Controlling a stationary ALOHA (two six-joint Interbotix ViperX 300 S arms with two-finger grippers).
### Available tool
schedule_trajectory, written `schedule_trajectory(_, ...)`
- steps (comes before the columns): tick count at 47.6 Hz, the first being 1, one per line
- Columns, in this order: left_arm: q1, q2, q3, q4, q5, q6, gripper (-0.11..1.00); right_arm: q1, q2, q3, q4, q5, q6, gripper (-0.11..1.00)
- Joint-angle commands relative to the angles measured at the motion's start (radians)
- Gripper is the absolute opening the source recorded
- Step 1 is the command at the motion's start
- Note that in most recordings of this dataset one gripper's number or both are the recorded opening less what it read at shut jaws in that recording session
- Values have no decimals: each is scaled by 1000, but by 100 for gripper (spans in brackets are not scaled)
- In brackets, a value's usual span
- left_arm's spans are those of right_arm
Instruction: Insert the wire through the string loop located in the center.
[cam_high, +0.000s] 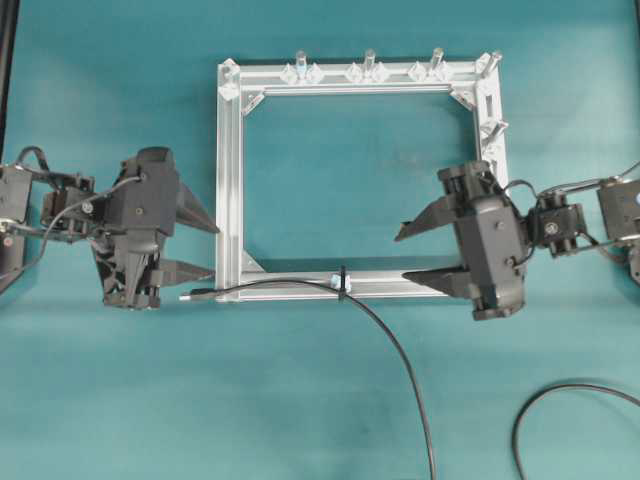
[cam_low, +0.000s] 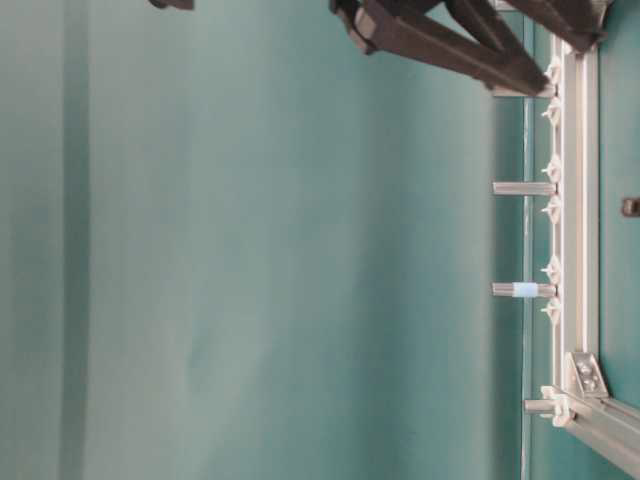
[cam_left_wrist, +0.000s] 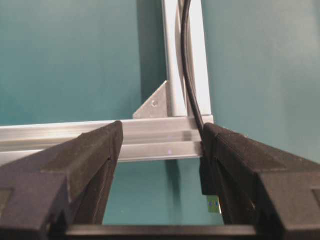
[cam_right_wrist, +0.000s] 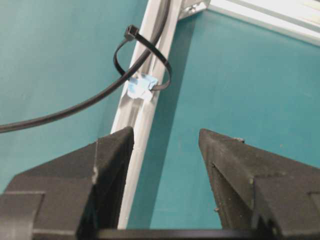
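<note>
1. The frame (cam_high: 229, 180) is a square of silver aluminium bars with grooves along them. It lies flat on a smooth teal table (cam_high: 330, 400). Small triangular metal brackets sit in its corners, and short upright pegs (cam_high: 369, 60) stand along its far bar.

2. The wire (cam_high: 400, 360) is a thin, round, black cable with a slightly glossy skin. In the overhead view it runs along the near bar, passes through the loop (cam_high: 342, 281), then bends away over the table toward the bottom edge.

3. The plug (cam_high: 196, 295) is a small rectangular block with a silver tip. It lies just outside the left corner of the frame. In the left wrist view it sits right beside the inner face of one finger; I cannot tell if they touch.

4. The loop is a thin black plastic strap with a small square head, tied round the middle of the near bar. A pale blue piece (cam_right_wrist: 140, 86) sits on the bar under it. The wire is already inside the loop.

5. The left gripper (cam_high: 199, 248) has matte black wedge-shaped fingers, spread wide and holding nothing.

6. The right gripper (cam_high: 420, 254) has the same fingers, also spread wide and empty, pointing at the near bar from the right.
</note>
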Motion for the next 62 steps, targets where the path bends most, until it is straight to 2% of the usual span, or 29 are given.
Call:
schedule_trajectory(1, 14, -21, -12, 2, -8, 8, 64, 0, -34, -6, 2, -3, 2, 59)
schedule_trajectory(14, 34, -63, 5, 3, -25, 8, 63, -11, -71, 25, 2, -20, 2, 59)
schedule_trajectory(44, 44, -118, 54, 3, -69, 9, 63, -46, -87, 92, 0, -184, 2, 59)
schedule_trajectory(62, 44, -118, 60, 3, -84, 9, 63, -51, -87, 100, 0, -189, 2, 59)
